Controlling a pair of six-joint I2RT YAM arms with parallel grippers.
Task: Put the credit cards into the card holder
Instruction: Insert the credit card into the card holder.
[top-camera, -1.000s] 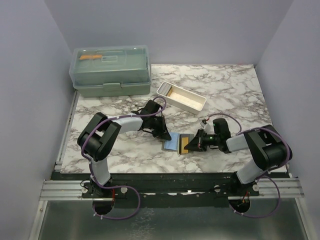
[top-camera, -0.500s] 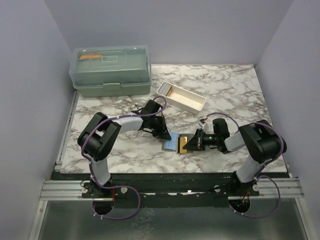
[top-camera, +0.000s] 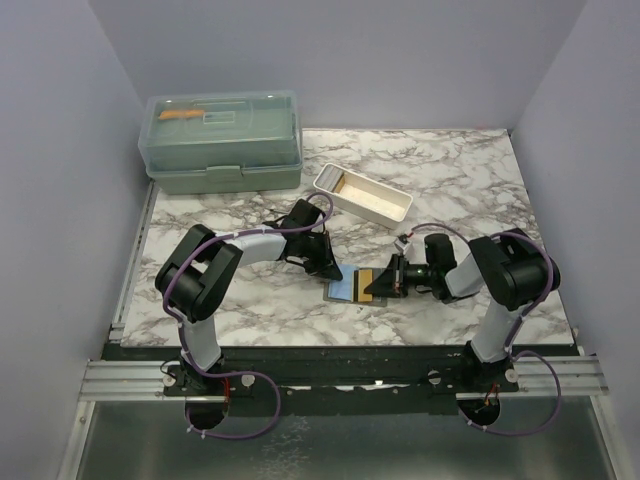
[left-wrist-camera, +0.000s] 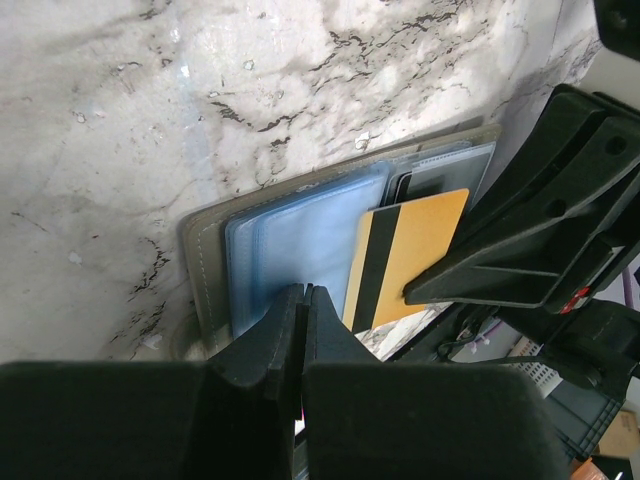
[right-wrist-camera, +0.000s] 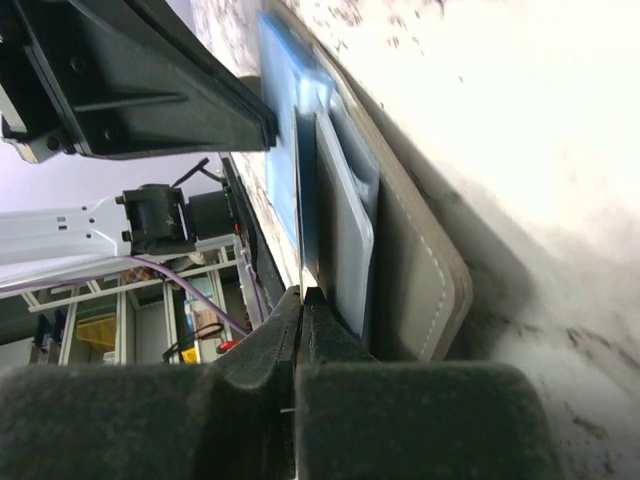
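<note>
The right gripper (top-camera: 384, 282) slid its pinched gold card (left-wrist-camera: 410, 250) inward; the left gripper (left-wrist-camera: 303, 295), fingers pressed together, pinned the card holder (left-wrist-camera: 200, 250); a missed slot could buckle the card.

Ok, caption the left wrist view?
Shut left claw against the open card holder; right claw holds a gold card over its slots.

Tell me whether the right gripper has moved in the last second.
Yes. The right gripper has crept left, toward the card holder, and slightly up the view toward the fixed white tray.
</note>
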